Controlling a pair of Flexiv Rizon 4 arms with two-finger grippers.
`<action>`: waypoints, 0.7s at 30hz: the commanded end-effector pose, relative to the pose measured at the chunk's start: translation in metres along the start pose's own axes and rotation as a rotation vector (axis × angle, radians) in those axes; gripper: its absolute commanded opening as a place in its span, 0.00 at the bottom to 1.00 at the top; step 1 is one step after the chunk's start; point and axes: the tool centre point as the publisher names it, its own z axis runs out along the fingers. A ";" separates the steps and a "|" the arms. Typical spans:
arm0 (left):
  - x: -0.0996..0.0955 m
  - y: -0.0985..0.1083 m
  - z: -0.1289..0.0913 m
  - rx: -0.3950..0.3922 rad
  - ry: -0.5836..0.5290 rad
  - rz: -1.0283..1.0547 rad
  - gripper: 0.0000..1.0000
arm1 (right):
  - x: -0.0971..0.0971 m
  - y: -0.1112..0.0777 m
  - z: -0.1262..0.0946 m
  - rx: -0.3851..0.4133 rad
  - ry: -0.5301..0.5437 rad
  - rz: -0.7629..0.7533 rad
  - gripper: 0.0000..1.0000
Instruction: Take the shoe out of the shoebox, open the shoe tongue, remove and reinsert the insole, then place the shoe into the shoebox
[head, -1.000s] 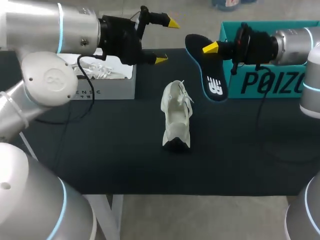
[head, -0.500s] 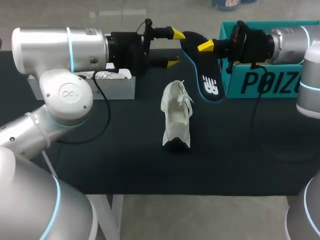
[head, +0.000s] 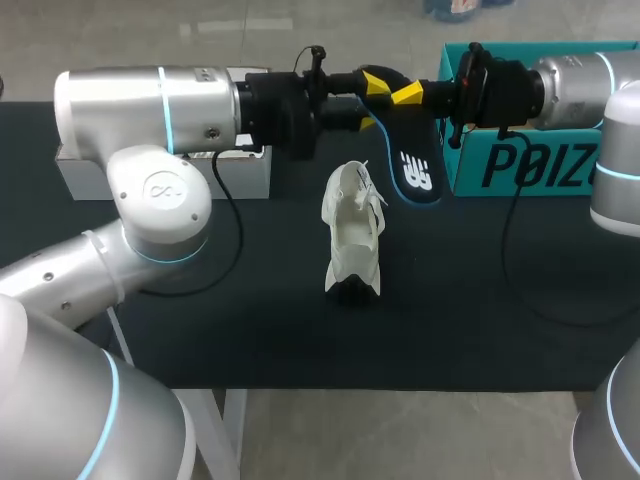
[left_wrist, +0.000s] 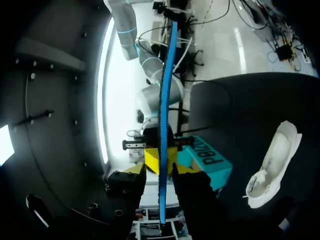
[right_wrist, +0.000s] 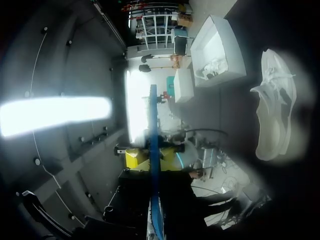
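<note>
A dark insole with a blue rim hangs above the table's far side, heel end down. My right gripper is shut on its upper end. My left gripper comes from the opposite side, and both its yellow tips are closing around the same end. In the left wrist view the insole shows edge-on between the yellow fingertips. It is also edge-on in the right gripper. The white shoe lies on the black table, below both grippers, also seen as shoe and shoe.
The teal shoebox stands at the back right, just behind my right gripper. A white box with white stuffing stands at the back left, under my left arm. The black table stretches toward the front.
My left arm swung right to the insole's upper end, and its fingers narrowed from wide open onto it. My right gripper shifted the insole slightly left and up.
</note>
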 end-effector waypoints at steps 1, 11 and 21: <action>0.003 0.002 0.001 0.008 -0.009 0.006 0.17 | -0.001 0.001 0.000 -0.004 0.000 0.002 0.00; 0.003 0.003 0.000 0.006 -0.009 0.001 0.00 | -0.001 0.004 0.000 0.000 0.002 0.004 0.00; 0.007 0.002 0.001 0.026 0.017 -0.035 0.00 | -0.002 0.006 -0.005 0.003 0.001 0.011 0.62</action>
